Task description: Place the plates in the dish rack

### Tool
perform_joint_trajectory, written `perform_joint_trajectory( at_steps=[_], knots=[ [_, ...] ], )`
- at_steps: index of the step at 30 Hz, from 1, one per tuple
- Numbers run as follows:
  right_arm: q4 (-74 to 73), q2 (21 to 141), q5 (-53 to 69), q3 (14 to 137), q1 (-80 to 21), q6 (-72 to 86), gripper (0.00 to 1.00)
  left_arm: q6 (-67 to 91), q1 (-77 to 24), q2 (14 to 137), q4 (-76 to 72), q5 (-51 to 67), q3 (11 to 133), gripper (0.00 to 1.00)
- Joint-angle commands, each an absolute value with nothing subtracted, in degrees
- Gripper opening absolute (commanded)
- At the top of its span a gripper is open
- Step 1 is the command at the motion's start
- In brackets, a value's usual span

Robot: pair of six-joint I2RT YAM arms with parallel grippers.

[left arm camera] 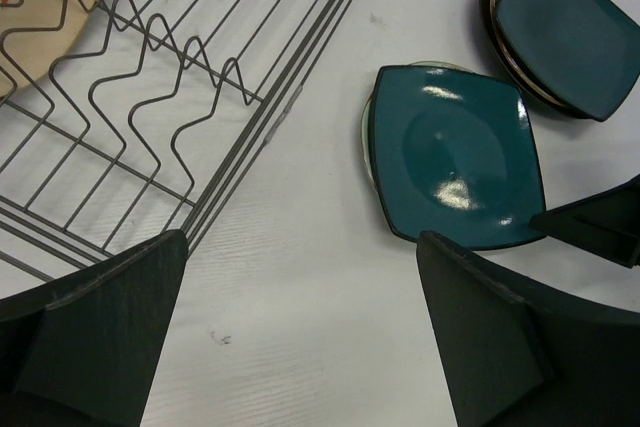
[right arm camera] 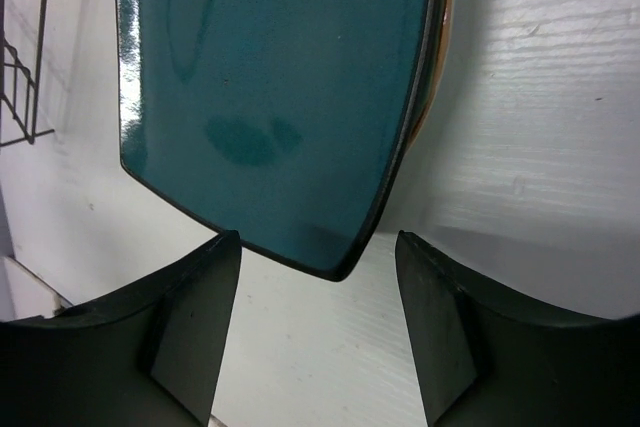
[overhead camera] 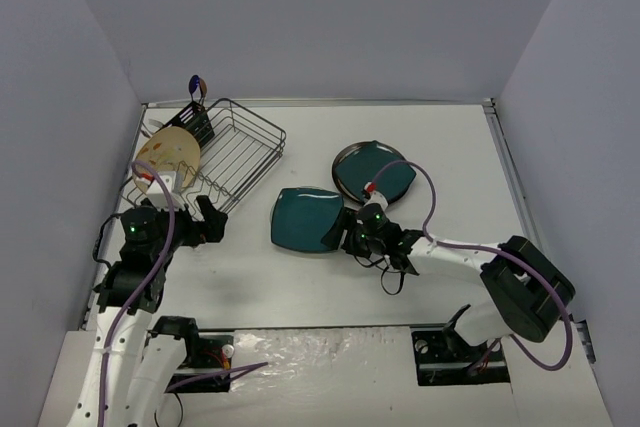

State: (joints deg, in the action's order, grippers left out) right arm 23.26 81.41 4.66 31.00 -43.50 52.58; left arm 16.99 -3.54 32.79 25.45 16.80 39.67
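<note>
Two piles of plates are lying flat on the table (overhead camera: 300, 287), right of the dish rack (overhead camera: 245, 147). One rounded-square teal plate (overhead camera: 305, 219) is topping the nearer pile, with a pale rim (left arm camera: 366, 137) peeking out beneath it. This plate is sitting slightly skewed, one corner pointing at the right gripper (overhead camera: 350, 237). That gripper's jaws are standing wide, the corner lying between them; they seem to be just clear of it, though the wrist view is too close to be sure. Farther back, another teal plate (overhead camera: 378, 169) is resting on a round dark-rimmed one (left arm camera: 492, 7). The rack is sitting askew to the table edges. A beige plate (overhead camera: 168, 152) is standing tilted at its left end. The left gripper (overhead camera: 207, 219) is hovering by the rack's near corner, jaws wide and empty.
</note>
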Motion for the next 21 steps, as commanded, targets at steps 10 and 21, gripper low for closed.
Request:
perform_joint_trajectory(
  at_steps=[10, 21],
  knots=[
    [31.25, 83.84, 0.18, 30.05, -44.39, 60.33, 0.25, 16.79, -4.22, 30.41, 19.70, 17.44, 39.32, 0.97],
    [21.64, 71.44, -4.39, 27.67, -41.96, 58.68, 0.00, 16.88, -4.22, 30.60, 20.15, 18.11, 39.29, 0.97]
  ],
)
